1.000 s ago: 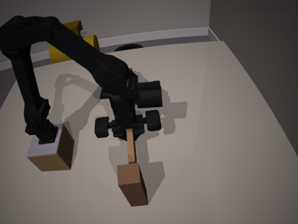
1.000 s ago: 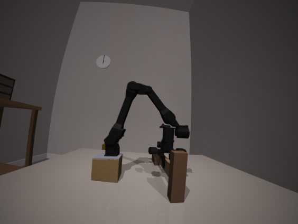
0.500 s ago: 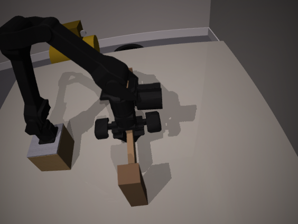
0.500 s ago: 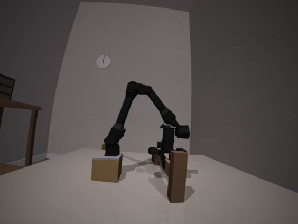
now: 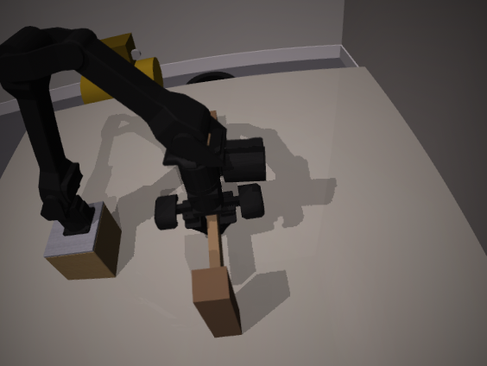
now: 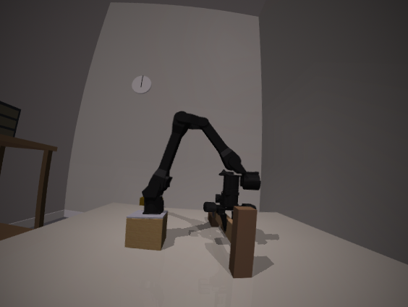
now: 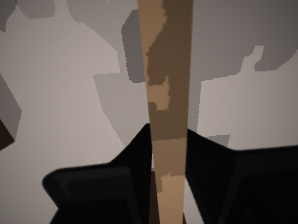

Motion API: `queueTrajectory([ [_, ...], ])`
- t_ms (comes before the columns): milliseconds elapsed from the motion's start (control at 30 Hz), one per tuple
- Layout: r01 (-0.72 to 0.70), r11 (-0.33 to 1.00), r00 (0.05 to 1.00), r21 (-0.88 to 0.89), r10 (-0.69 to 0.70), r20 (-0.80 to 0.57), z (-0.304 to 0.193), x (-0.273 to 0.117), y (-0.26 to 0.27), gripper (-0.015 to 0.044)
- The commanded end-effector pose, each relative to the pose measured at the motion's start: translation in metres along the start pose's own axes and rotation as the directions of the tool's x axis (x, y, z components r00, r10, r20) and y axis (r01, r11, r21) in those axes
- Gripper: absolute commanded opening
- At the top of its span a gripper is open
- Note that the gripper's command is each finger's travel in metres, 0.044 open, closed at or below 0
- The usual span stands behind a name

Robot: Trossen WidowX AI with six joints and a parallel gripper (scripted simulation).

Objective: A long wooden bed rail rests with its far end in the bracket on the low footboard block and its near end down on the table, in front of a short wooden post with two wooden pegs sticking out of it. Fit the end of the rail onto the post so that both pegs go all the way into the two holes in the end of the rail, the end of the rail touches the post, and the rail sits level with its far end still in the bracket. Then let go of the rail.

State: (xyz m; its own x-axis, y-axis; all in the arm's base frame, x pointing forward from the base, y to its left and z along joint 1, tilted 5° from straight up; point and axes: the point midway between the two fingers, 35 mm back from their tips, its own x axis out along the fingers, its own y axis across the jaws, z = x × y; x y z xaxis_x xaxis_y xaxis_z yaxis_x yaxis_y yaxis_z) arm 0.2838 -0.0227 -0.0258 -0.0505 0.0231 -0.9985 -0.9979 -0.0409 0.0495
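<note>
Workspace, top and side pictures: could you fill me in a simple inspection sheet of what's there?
Surface: pale table, shadows across it.
Rail: wooden rail running toward the post; peg fit hidden.
Post: brown wooden post, upright.
Clutter: nothing seen among the job's things.
Gripper: the gripper is shut on the rail.
Cables: nothing seen.
Surroundings: arm on a wooden block; wall clock; yellow object beyond the table; side desk.
</note>
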Motion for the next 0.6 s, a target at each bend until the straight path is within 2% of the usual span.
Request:
queueTrajectory([
  [0, -0.001, 1.000, 1.000, -0.002, 0.001, 0.000, -0.0014, -0.0004, -0.0001, 0.0000],
  [567, -0.001, 1.000, 1.000, -0.002, 0.001, 0.000, -0.0066, 0.0003, 0.0001, 0.0000],
])
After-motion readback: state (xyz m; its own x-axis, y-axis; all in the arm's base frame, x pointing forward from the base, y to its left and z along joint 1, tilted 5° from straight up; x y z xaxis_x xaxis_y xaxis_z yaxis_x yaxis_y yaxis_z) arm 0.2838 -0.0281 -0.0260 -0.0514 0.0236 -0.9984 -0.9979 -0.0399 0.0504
